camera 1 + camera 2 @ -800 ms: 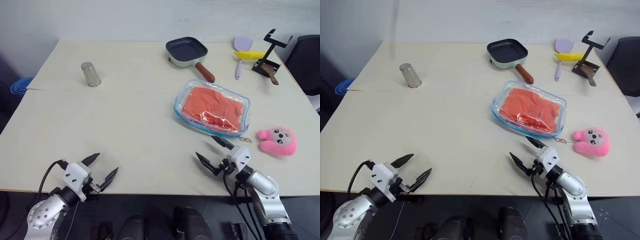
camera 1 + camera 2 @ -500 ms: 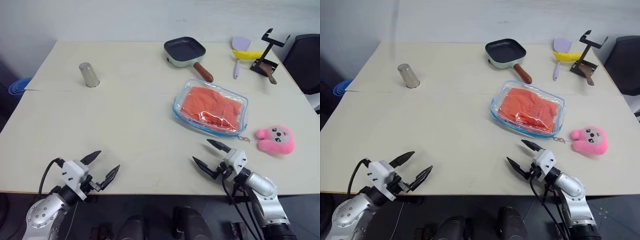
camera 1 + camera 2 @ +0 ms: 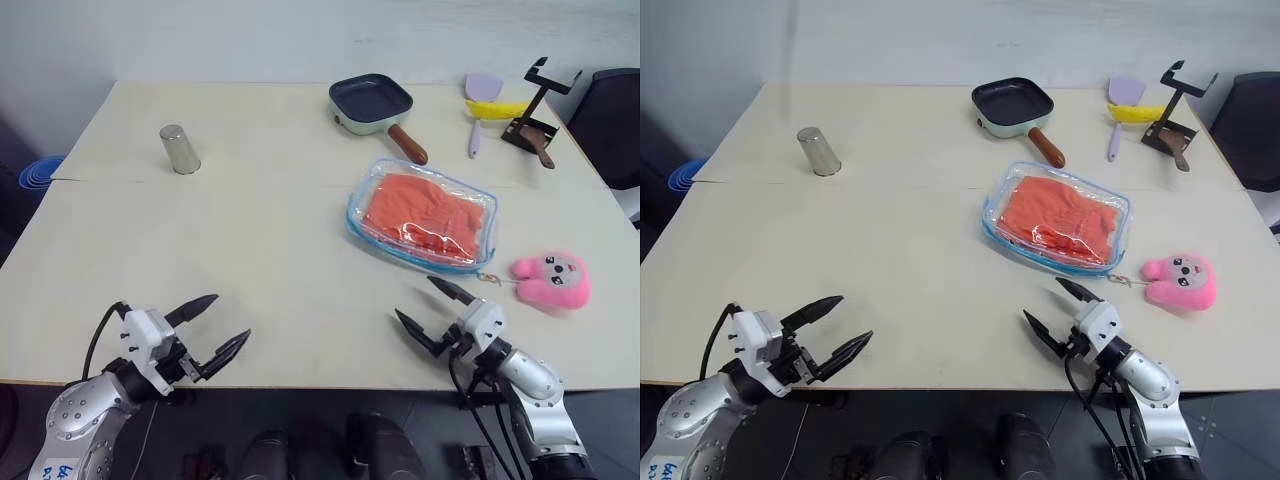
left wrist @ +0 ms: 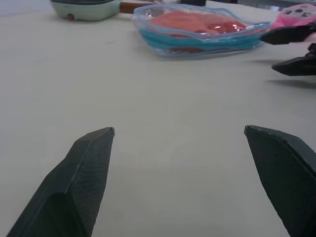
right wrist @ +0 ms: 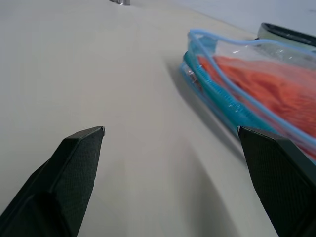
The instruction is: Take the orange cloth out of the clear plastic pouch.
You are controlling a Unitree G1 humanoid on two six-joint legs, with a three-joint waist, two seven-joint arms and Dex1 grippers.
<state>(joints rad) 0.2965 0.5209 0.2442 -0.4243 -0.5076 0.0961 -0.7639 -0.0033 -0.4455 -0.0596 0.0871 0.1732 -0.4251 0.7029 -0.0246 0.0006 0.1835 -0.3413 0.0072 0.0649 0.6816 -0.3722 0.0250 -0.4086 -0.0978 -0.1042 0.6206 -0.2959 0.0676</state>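
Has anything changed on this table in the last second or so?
Very little. The left hand has crept forward over the table's near edge; the right hand has hardly moved. Both stay open and empty. The clear plastic pouch, with the orange cloth still inside, has not been touched.

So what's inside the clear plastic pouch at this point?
The orange cloth lies folded inside the clear plastic pouch, filling most of it. Anything beneath the cloth is covered and cannot be seen.
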